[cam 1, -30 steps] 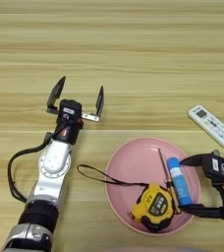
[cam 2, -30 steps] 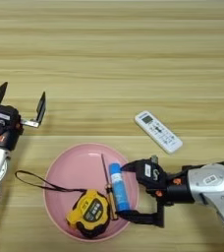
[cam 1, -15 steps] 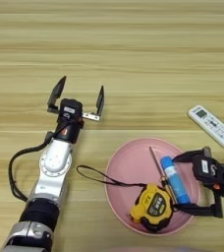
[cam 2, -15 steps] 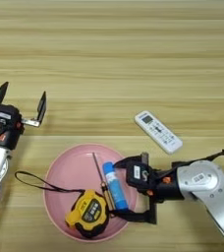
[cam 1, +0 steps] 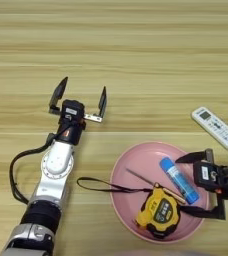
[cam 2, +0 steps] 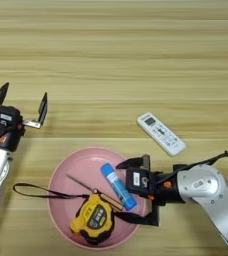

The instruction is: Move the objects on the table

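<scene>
A round pink plate (cam 2: 61,170) sits on the near part of the wooden table (cam 1: 136,55) and holds three things. The yellow-and-black tape measure (cam 2: 93,220) lies at the near side of the plate, its black cord (cam 2: 36,192) looping out over the plate's left rim onto the table. The small blue tube (cam 2: 117,186) lies slantwise in the right half of the plate. The thin screwdriver (cam 2: 88,189) lies across the middle, its metal tip pointing left and its orange handle running between the tape measure and the tube.

The right gripper (cam 2: 133,192) reaches in over the plate's right rim, fingers spread wide and grasping nothing; one finger is just beside the tube on its far side, the other near the plate's near-right rim.

The white remote (cam 2: 161,133) lies on the table beyond the plate to the right, apart from it.

The left gripper (cam 1: 78,97) hovers above the table left of the plate, fingers released and spread, holding nothing
</scene>
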{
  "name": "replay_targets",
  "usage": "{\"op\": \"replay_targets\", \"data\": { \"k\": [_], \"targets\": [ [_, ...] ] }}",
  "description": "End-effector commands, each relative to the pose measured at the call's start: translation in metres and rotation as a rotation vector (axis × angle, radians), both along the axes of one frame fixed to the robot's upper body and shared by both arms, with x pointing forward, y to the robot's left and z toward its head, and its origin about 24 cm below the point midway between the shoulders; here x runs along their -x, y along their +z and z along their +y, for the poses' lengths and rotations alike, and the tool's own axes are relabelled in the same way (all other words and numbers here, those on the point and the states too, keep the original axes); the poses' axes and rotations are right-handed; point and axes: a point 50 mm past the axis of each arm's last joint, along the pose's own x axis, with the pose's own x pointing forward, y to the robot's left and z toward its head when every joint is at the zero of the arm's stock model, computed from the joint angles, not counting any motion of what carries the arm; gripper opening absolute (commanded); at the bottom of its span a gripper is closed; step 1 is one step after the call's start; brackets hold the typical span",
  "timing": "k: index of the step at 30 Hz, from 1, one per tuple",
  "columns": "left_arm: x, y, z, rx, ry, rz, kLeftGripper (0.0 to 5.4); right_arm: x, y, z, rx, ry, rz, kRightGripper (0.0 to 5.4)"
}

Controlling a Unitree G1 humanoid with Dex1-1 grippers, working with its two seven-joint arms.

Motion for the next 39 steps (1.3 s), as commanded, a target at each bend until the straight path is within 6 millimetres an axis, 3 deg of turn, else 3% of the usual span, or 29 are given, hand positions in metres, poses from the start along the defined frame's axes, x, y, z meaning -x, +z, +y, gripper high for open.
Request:
{"op": "replay_targets", "data": {
  "k": [1,9,39],
  "targets": [
    [-0.0019,0.0025,-0.0034,-0.022,-0.015,-0.018,5.4,0.0002,-0.0071,-0.0121,0.085,-0.036,0.021,5.37],
    [-0.0018,0.0018,-0.003,-0.028,-0.012,-0.02,5.4,0.0007,-0.0105,-0.0119,0.096,-0.03,0.032,5.37],
    [-0.0044,0.0008,-0.0024,-0.029,-0.008,-0.022,5.4,-0.0026,-0.0121,-0.0112,0.065,-0.023,0.064,2.36]
  ]
}}
